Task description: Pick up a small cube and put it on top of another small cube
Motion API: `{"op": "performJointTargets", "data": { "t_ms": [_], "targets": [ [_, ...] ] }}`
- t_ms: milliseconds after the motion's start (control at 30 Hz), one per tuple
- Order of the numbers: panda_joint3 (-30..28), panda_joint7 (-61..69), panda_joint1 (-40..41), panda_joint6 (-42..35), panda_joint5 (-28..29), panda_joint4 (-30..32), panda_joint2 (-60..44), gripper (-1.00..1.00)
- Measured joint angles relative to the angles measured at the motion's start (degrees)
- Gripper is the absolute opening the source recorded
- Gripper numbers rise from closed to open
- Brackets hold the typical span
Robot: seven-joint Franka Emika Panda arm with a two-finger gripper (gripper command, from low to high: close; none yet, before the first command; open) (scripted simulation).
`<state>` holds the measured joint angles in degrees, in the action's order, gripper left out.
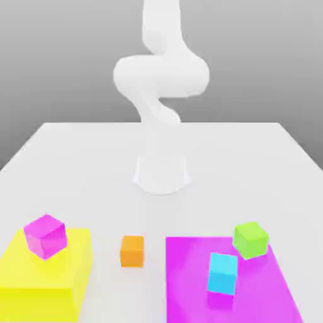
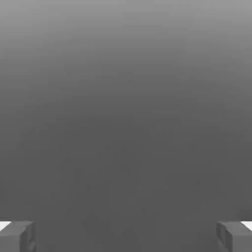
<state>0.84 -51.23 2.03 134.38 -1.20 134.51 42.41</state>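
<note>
Exterior view first: we see four small cubes towards the front of the pale desk [image 1: 208,208]. The magenta cube [image 1: 46,236] is vivid pink-purple, its faces in slightly different shades, turned with a corner towards us; it is at the yellow block [image 1: 38,303], on the exterior view's left. The orange cube [image 1: 132,251] has a brighter top and a darker front face, and sits between that block and the flat magenta panel [image 1: 189,277]. The cyan cube [image 1: 223,274] shows a light blue top above a deeper blue front, against the panel, with a darker purple patch [image 1: 221,301] just below it. The lime-green cube [image 1: 250,240] is turned at an angle near the panel's far corner, on the exterior view's right. We cannot tell which cube is meant. In the hand view, the jaws [image 2: 126,238] stand wide apart, with nothing between them.
</note>
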Motion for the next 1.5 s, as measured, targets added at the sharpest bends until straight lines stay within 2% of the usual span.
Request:
{"op": "performJointTargets", "data": {
  "t_ms": [433, 767, 900, 1000, 1133, 1233, 1267, 1500],
  "targets": [
    [6.3, -29.3, 10.3, 13.5, -4.8, 14.2, -17.8, 0.0],
    [11.2, -54.3, 17.5, 23.9, -4.8, 25.1, -31.4, 0.0],
    [12.3, -65.7, 20.1, 28.1, -2.9, 29.4, -36.9, 0.0],
    [11.8, -73.9, 21.4, 31.7, 0.6, 31.7, -41.6, 0.0],
    [6.4, -80.3, 18.1, 38.1, 8.2, 30.7, -49.7, 0.0],
    [1.2, -82.3, 13.5, 43.2, 10.7, 29.6, -55.9, 0.0],
    [0.3, -82.5, 12.6, 44.2, 10.9, 29.4, -57.2, -1.0],
    [0.2, -82.5, 12.5, 44.3, 10.9, 29.4, -57.1, -1.0]
  ]
}}
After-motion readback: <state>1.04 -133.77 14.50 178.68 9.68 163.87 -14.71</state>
